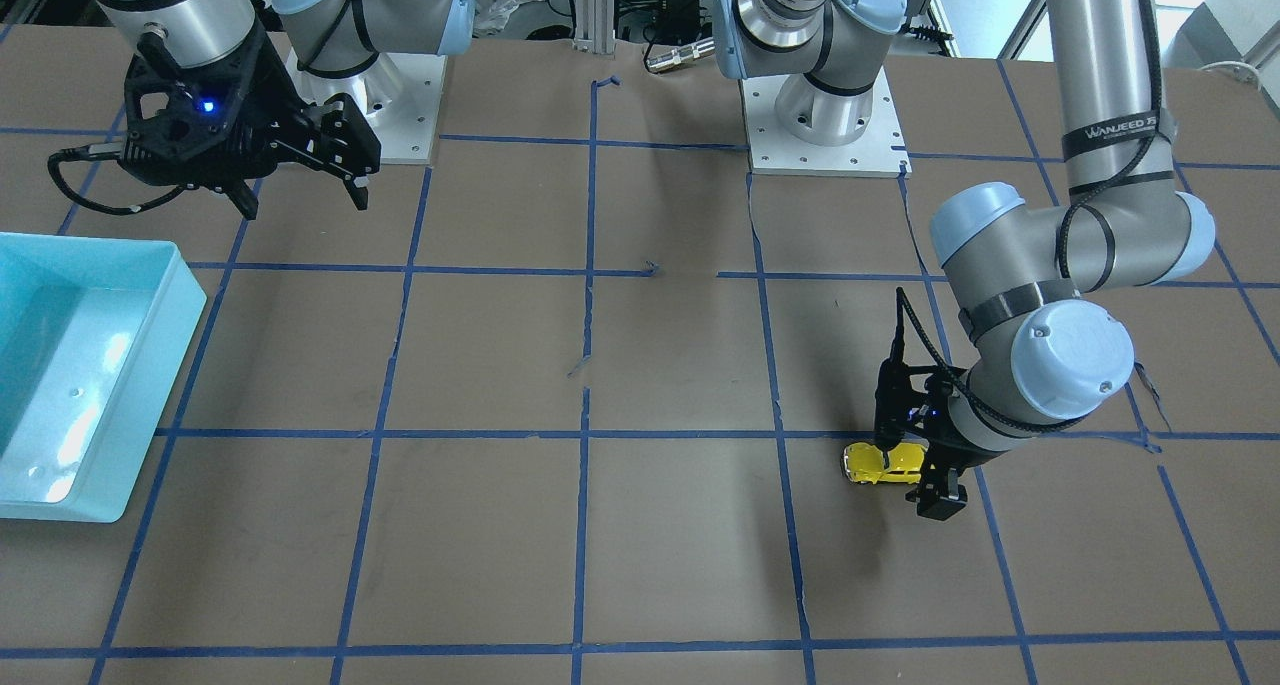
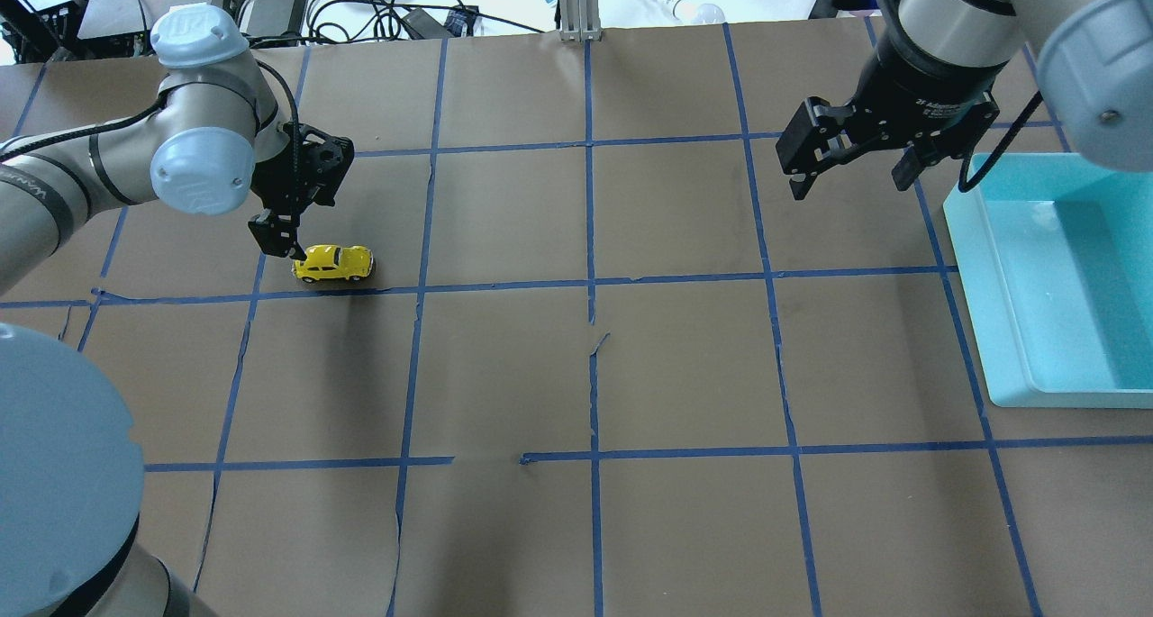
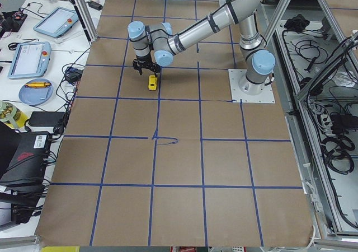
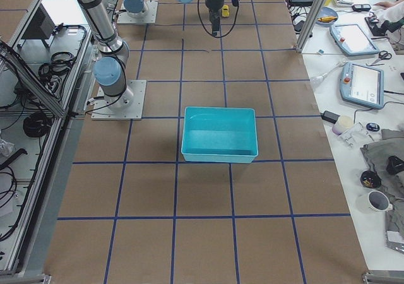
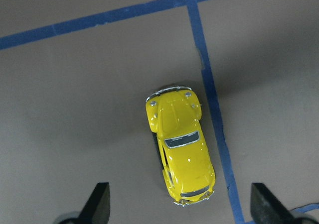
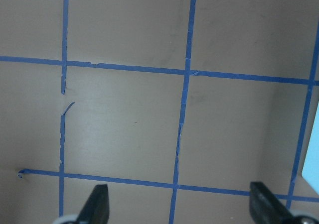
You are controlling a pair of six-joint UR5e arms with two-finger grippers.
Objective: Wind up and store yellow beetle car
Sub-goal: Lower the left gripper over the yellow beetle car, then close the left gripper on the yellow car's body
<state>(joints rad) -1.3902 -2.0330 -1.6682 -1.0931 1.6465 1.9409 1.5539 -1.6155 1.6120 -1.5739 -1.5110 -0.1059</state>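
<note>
The yellow beetle car (image 2: 333, 263) stands on its wheels on the brown table, beside a blue tape line. My left gripper (image 2: 285, 237) hangs open over one end of it. In the left wrist view the car (image 5: 180, 149) lies between the two fingertips (image 5: 99, 201) with wide gaps on both sides, and nothing touches it. From the front the left gripper (image 1: 912, 470) overlaps the car (image 1: 880, 463). My right gripper (image 2: 851, 174) is open and empty, raised above the table to the left of the teal bin (image 2: 1000, 329). Between its fingertips (image 6: 97, 204) only taped table shows.
The teal bin (image 1: 185, 295) sits on the table on my right side and looks empty. Blue tape lines cross the brown table cover (image 2: 594, 365). Both arm bases (image 1: 825, 135) stand at the robot's side of the table.
</note>
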